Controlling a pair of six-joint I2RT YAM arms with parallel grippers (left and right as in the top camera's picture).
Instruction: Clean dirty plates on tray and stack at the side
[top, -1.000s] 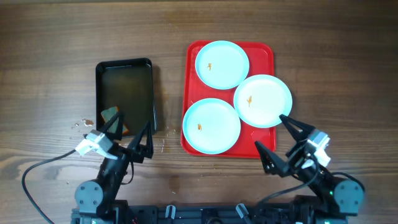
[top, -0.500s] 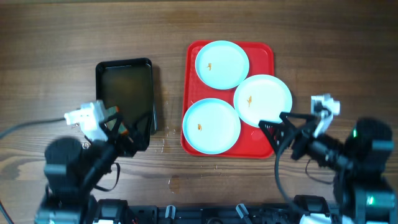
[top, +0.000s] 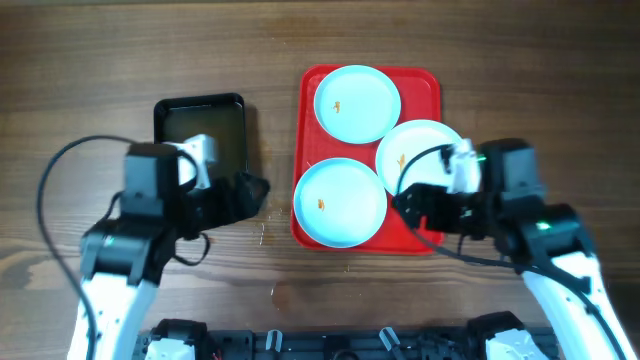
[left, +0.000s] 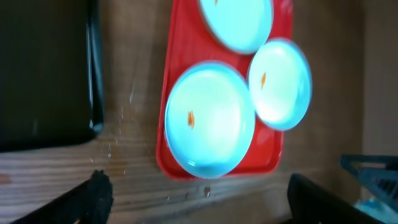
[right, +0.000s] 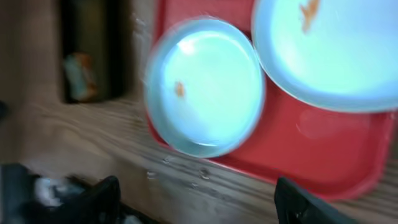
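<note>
Dark brown wood-grain table under even light

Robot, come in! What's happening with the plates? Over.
Left gripper and right gripper open, empty. Three plates on red tray, all smeared. None stacked. Black tray sits aside.

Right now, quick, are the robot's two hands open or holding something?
Left gripper: open, holding nothing.
Right gripper: open, holding nothing.

A black tray lies on the wooden desk, ahead and left of the left gripper; small water droplets speckle the desk just beside it.
</note>
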